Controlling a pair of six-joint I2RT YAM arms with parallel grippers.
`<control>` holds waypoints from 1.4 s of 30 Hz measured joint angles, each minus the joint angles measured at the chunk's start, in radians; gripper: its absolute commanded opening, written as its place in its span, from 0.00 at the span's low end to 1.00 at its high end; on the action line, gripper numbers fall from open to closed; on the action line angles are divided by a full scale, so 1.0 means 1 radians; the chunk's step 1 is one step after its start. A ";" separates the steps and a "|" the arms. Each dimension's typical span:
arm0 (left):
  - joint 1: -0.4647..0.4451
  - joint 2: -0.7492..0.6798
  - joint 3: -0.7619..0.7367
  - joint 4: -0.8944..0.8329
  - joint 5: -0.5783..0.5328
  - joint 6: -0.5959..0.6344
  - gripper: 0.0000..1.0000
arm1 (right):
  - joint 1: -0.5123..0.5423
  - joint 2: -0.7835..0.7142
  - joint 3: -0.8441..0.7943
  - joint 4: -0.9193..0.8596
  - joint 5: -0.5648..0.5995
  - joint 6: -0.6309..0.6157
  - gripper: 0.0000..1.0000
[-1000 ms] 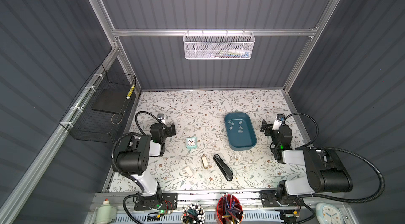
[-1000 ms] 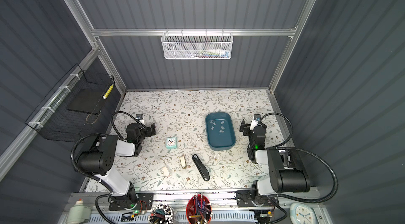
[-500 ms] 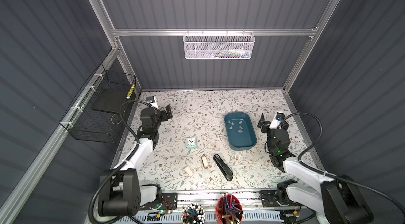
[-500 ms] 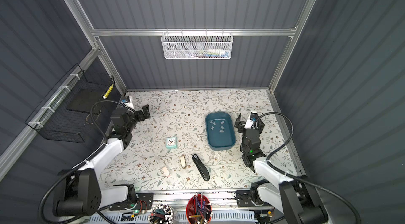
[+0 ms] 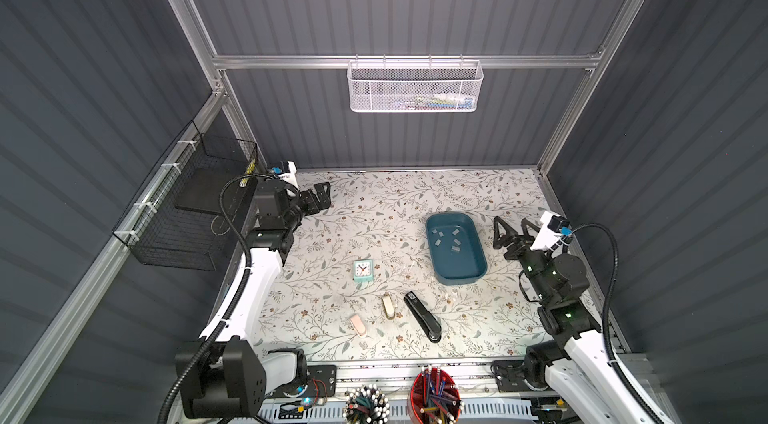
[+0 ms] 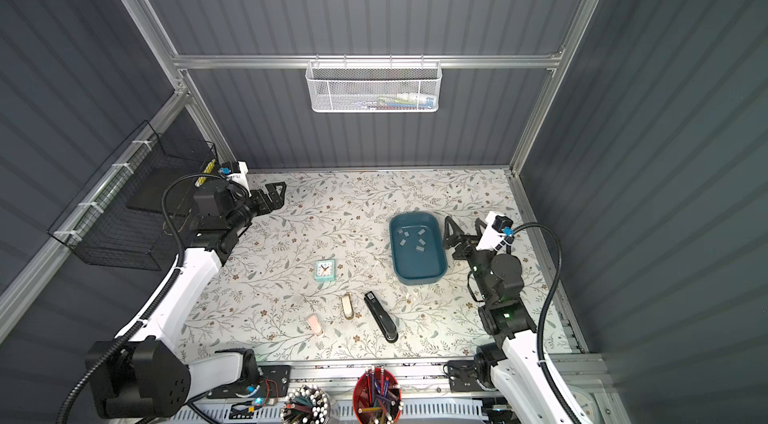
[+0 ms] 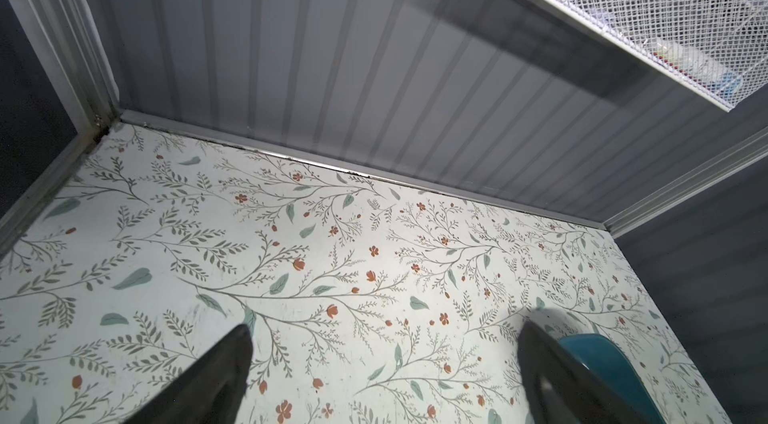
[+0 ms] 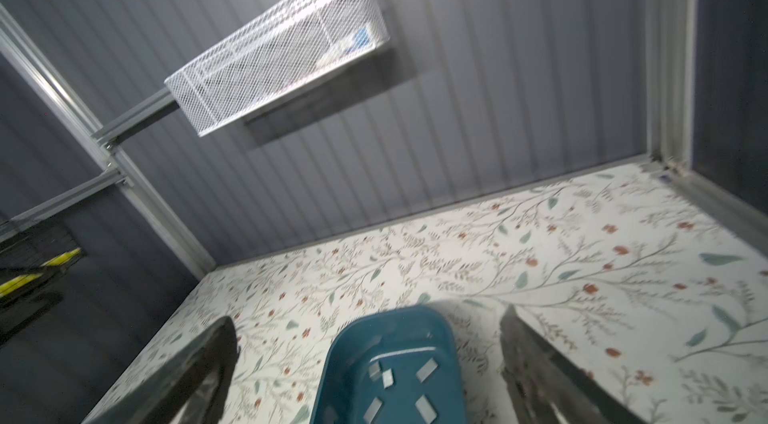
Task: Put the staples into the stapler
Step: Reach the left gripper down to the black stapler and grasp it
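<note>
**Staples:** 6 staples [image 5: 438,241], flat grey strips, lie loose on the floor of the blue tray [image 5: 457,276]. They are scattered over its far half and no gripper touches them. The right wrist view confirms them inside the tray walls [image 8: 427,370].

**Tray:** It stands flat on the flowered table [image 5: 415,202].

**Staplers:** 3 are noted, all on the table and all clear of the tray.
- The black stapler [image 5: 422,317] lies at a slant, in front of the tray and slightly to its left.
- The tan stapler [image 5: 388,305] lies further left of the tray.
- The pink stapler [image 5: 358,325] lies further left again.

**Clock:** A small clock [image 5: 363,269] sits left of the tray, apart from it.

**Right gripper:** The right gripper [image 5: 511,222] hangs just right of the tray. Its jaws are spread wide, with nothing between them.

**Left gripper:** The left gripper [image 5: 324,195] hangs well left of the tray, toward the back wall. Its jaws are likewise spread wide and it carries nothing.
</note>
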 measured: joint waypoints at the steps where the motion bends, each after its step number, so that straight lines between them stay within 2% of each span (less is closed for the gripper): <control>1: 0.000 -0.004 -0.003 0.013 0.005 0.005 1.00 | 0.000 0.015 0.004 -0.019 -0.024 0.011 0.99; 6: 0.000 -0.001 -0.071 0.211 0.095 0.087 1.00 | 0.001 0.073 0.027 -0.100 -0.077 0.031 0.99; 7: 0.000 0.021 -0.070 0.245 0.144 0.119 0.99 | 0.001 0.073 0.026 -0.110 -0.079 0.030 0.99; 9: 0.000 0.087 -0.043 0.272 0.279 0.218 0.87 | 0.001 0.064 0.018 -0.121 -0.076 0.021 0.99; 10: -0.005 0.126 -0.014 0.254 0.346 0.288 0.86 | 0.001 0.057 0.012 -0.127 -0.067 0.017 0.99; 12: -0.040 0.220 0.092 0.133 0.454 0.492 0.83 | 0.000 0.045 0.002 -0.141 -0.041 0.006 0.99; 15: -0.187 0.354 0.302 -0.164 0.464 0.875 0.72 | -0.010 0.044 -0.005 -0.160 -0.008 -0.008 0.99; 17: -0.301 0.424 0.403 -0.327 0.467 1.089 0.69 | -0.018 0.053 -0.006 -0.163 0.008 -0.012 0.99; 20: -0.438 0.478 0.433 -0.500 0.503 1.328 0.64 | -0.035 0.074 -0.006 -0.164 0.021 -0.014 0.99; 23: -0.502 0.486 0.385 -0.591 0.507 1.492 0.59 | -0.056 0.092 -0.011 -0.157 0.026 -0.014 0.99; 26: -0.564 0.510 0.375 -0.671 0.488 1.587 0.55 | -0.076 0.101 -0.026 -0.153 0.026 -0.010 0.99; 29: -0.633 0.535 0.361 -0.700 0.464 1.637 0.56 | -0.090 0.106 -0.038 -0.148 0.029 -0.006 0.99; 34: -0.779 0.542 0.246 -0.660 0.414 1.645 0.56 | -0.096 0.107 -0.042 -0.142 0.032 -0.006 0.99; 42: -0.933 0.579 0.273 -0.655 0.317 1.643 0.56 | -0.100 0.084 -0.042 -0.143 0.032 -0.006 0.99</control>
